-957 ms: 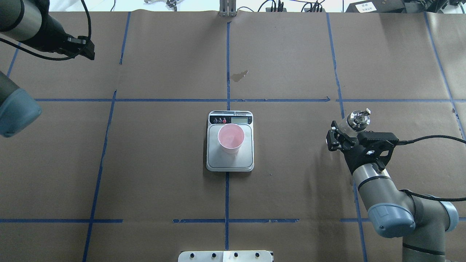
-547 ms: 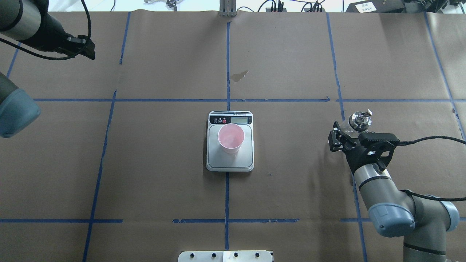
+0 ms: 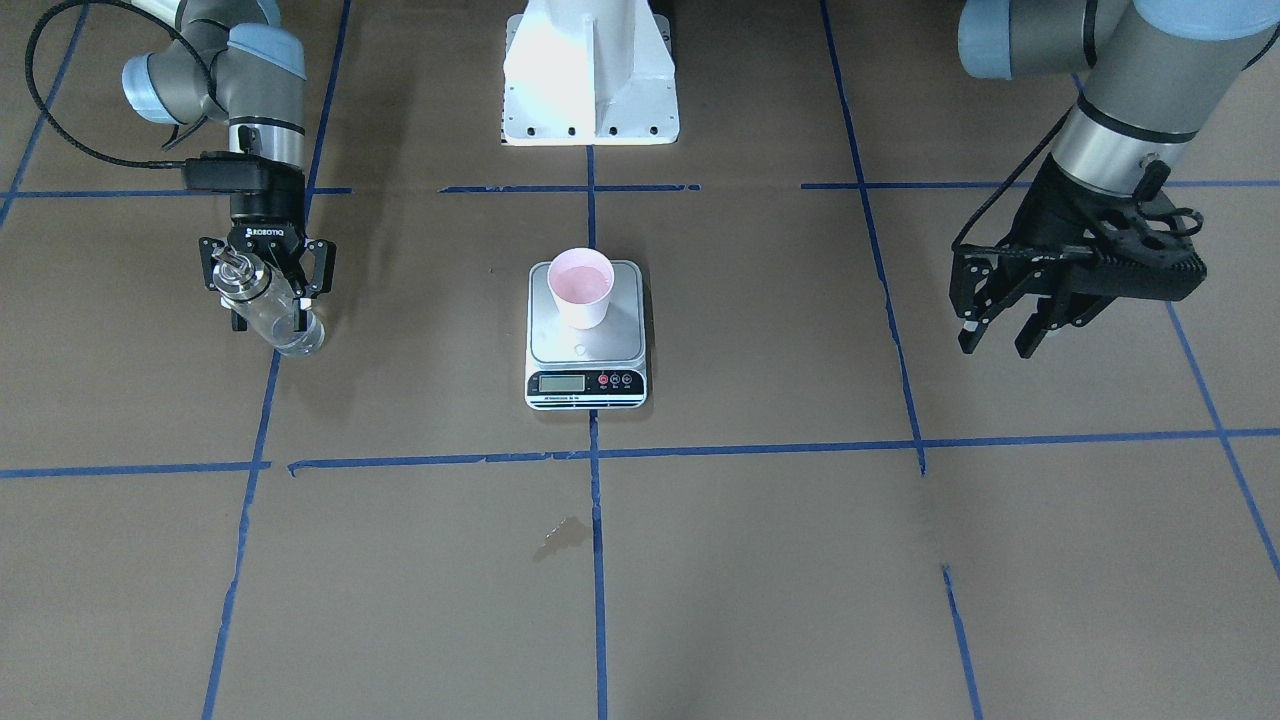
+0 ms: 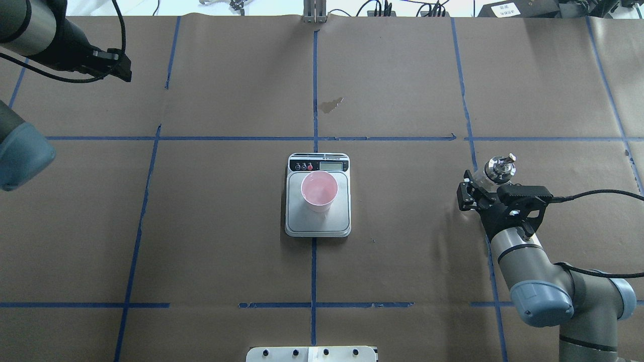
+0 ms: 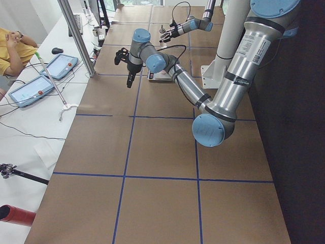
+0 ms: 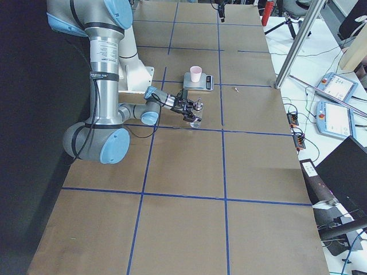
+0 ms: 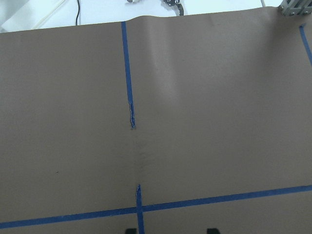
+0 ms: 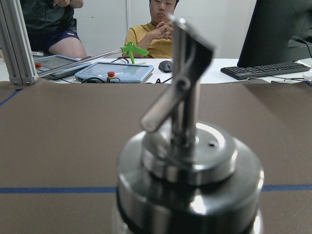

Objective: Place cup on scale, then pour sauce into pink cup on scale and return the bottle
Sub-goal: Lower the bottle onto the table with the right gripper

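The pink cup (image 4: 319,190) stands upright on the scale (image 4: 318,224) at the table's middle; it also shows in the front-facing view (image 3: 581,285) on the scale (image 3: 585,347). My right gripper (image 4: 470,194) is shut on the clear glass bottle (image 4: 497,168), holding it upright low over the table's right side, well to the right of the scale. The bottle's silver spout cap fills the right wrist view (image 8: 187,170). In the front-facing view the fingers flank the bottle (image 3: 268,308). My left gripper (image 3: 1000,335) is open and empty, raised at the far left.
A dark stain (image 4: 331,104) marks the brown paper behind the scale. Blue tape lines cross the table. The robot's white base (image 3: 590,70) stands at the near edge. Operators, tablets and a metal post (image 4: 314,12) are beyond the far edge.
My right gripper, with the bottle in it, has shifted slightly right and toward the robot. The left arm, cup and scale have not moved.
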`<action>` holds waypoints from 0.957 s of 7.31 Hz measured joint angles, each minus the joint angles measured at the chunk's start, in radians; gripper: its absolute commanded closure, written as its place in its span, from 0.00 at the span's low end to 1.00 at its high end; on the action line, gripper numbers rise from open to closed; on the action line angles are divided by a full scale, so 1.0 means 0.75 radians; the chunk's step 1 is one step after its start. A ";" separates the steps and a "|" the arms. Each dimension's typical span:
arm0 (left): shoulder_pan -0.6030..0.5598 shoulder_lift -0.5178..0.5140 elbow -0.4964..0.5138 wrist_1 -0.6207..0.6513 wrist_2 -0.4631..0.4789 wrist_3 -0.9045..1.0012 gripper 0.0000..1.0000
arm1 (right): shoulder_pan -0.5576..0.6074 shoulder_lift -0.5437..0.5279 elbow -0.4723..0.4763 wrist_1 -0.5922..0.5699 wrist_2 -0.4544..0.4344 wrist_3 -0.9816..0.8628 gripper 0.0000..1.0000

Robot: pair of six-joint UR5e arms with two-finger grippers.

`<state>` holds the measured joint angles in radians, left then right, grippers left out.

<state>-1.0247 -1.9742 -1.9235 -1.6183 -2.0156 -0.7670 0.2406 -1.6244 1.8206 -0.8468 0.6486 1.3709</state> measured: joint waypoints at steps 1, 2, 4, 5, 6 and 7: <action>0.000 0.000 0.000 0.000 0.000 0.000 0.42 | -0.001 0.000 -0.009 0.001 -0.001 0.013 0.00; 0.000 0.000 0.000 0.000 0.000 0.000 0.42 | -0.001 0.000 -0.021 0.002 -0.001 0.020 0.00; 0.000 0.000 0.000 0.000 0.000 0.000 0.42 | -0.002 -0.001 -0.029 0.032 -0.002 0.021 0.00; 0.000 0.000 0.000 0.000 0.000 0.000 0.42 | -0.002 -0.013 -0.032 0.068 -0.002 0.017 0.00; -0.001 0.000 0.000 0.000 0.000 0.000 0.42 | -0.002 -0.028 -0.031 0.088 -0.006 0.016 0.00; -0.001 0.000 0.000 0.000 0.000 0.000 0.42 | -0.002 -0.038 -0.029 0.096 -0.016 0.016 0.00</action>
<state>-1.0257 -1.9740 -1.9236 -1.6183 -2.0156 -0.7670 0.2387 -1.6529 1.7990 -0.7746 0.6369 1.3830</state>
